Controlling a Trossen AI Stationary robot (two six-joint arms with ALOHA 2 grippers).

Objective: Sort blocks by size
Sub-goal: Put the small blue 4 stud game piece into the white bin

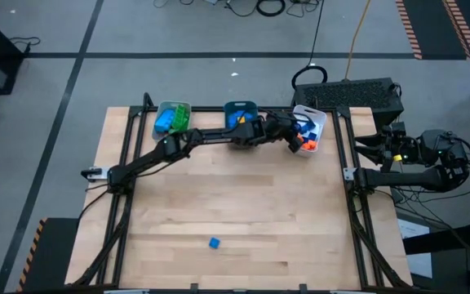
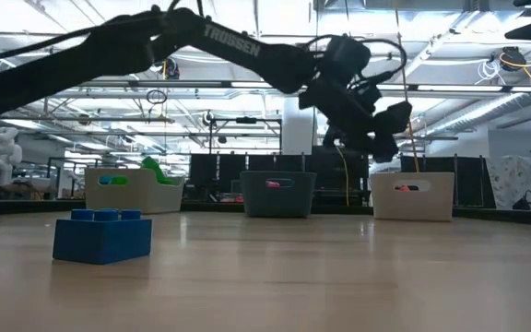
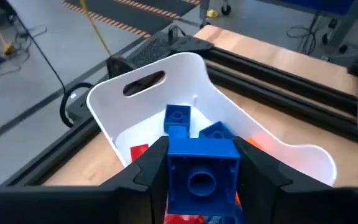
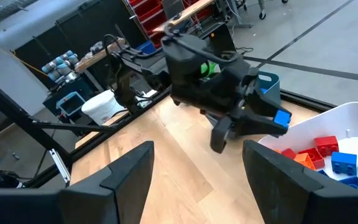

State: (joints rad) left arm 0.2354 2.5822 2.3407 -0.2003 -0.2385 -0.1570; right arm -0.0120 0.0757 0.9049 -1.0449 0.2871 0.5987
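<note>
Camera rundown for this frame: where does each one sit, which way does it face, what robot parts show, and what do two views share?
High: overhead, straight down on the table; both arms show.
Low: table height, looking across at three trays; the left arm reaches in from above.
Left wrist: above the white tray, own fingers clamping a blue block.
Right wrist: off the table's side, facing across it; own open right hand in front, left hand beyond.
Shared: both wrist views show the white tray and the held blue block.

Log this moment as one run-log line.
left gripper: holds blue block over white tray | right gripper: open, table's right edge | loose blue block
</note>
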